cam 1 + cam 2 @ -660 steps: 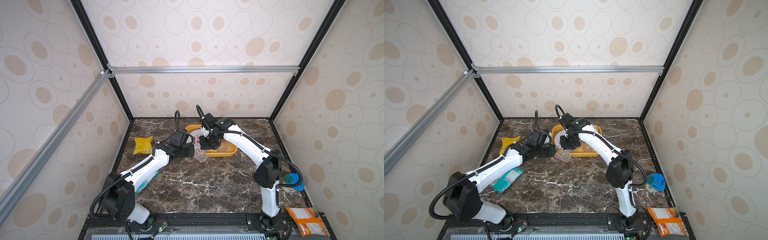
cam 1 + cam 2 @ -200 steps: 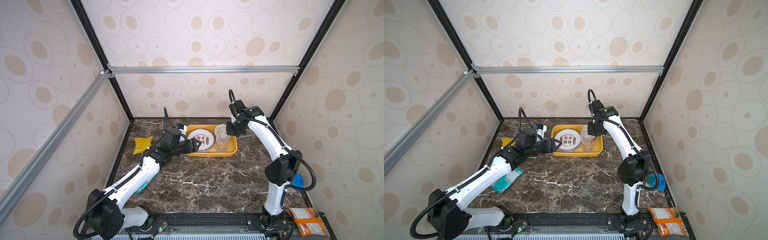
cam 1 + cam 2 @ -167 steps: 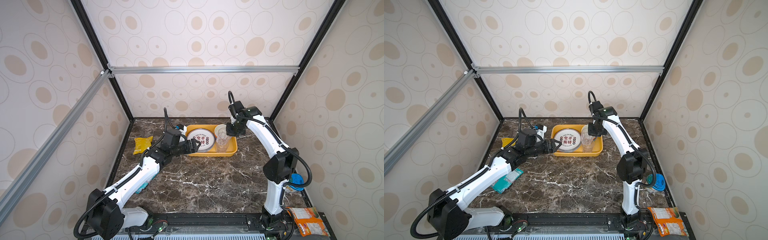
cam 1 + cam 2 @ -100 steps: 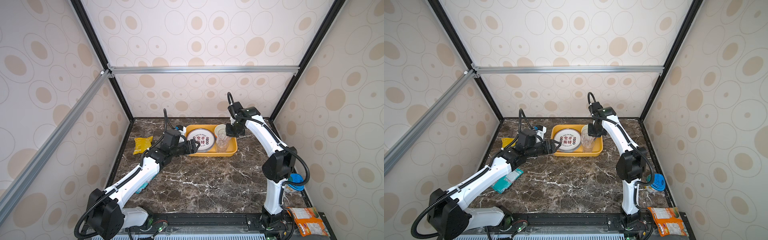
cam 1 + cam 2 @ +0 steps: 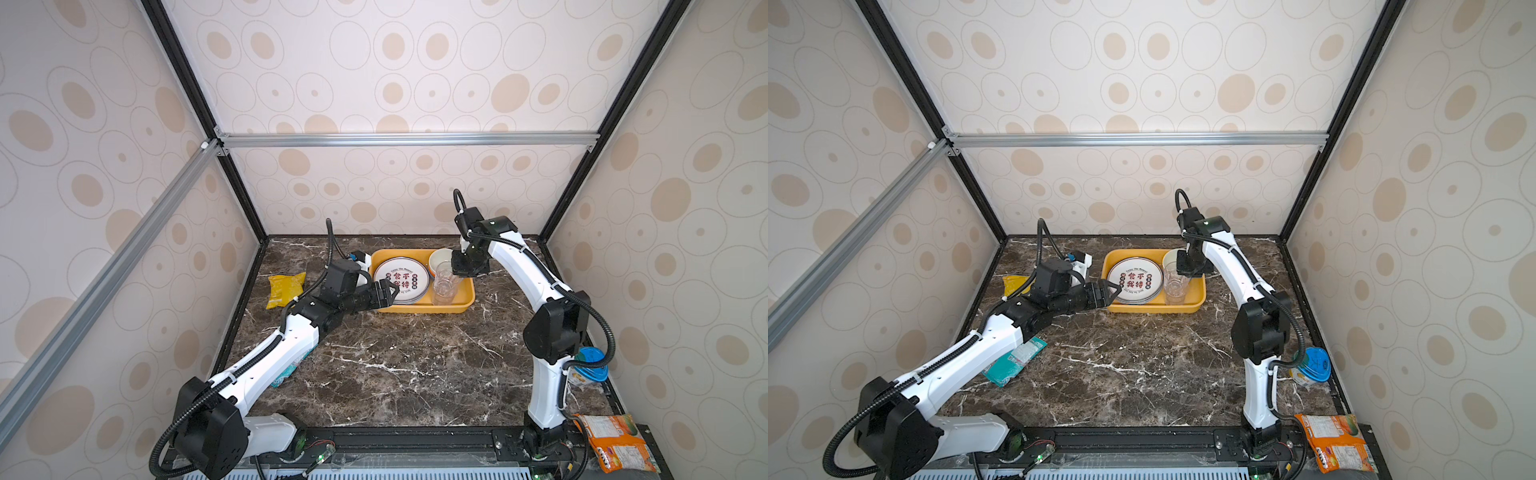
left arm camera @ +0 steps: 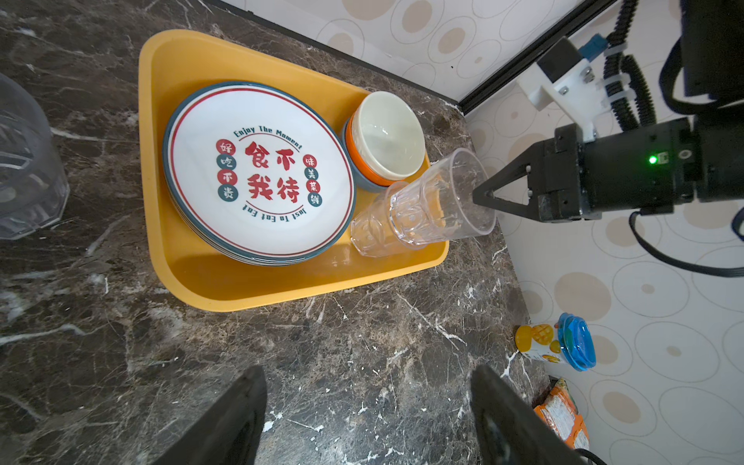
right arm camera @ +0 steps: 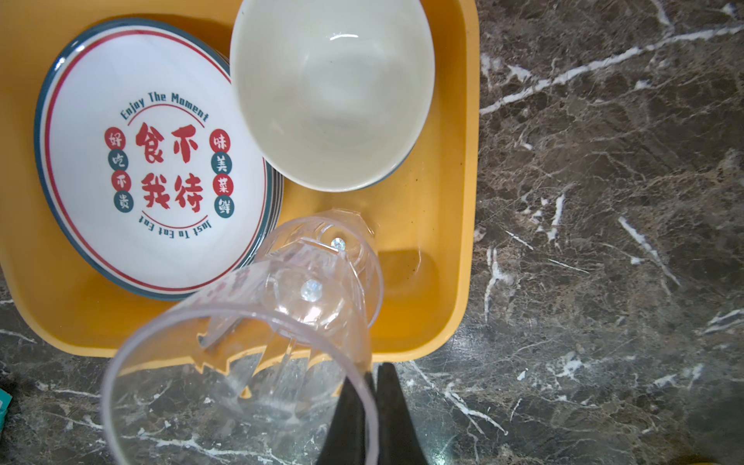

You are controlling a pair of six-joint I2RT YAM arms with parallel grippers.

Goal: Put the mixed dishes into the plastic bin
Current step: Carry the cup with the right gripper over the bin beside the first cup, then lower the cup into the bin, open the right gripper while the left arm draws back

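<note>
The yellow-orange plastic bin [image 5: 419,309] stands at the back of the marble table. It holds a stack of printed plates [image 5: 401,279], a white bowl [image 6: 386,141] nested in orange and blue ones, and a clear cup [image 6: 370,237] standing upright. A second clear cup [image 7: 241,362] is tilted into that cup, and my right gripper [image 7: 372,386] is shut on its rim. My left gripper [image 6: 366,372] hangs open and empty over the marble at the bin's front left corner [image 5: 388,291]. Another clear cup [image 6: 24,169] shows at the edge of the left wrist view.
A yellow snack bag [image 5: 284,289] lies left of the bin, and a teal packet [image 5: 1015,361] lies under the left arm. A blue-lidded tub [image 5: 590,370] stands by the right wall. An orange printed packet [image 5: 615,442] lies at the front right corner.
Three seconds ago both grippers were close together at the bin's front left. The right gripper has since carried a cup to the bin's right side. In the last second hardly anything moved.
</note>
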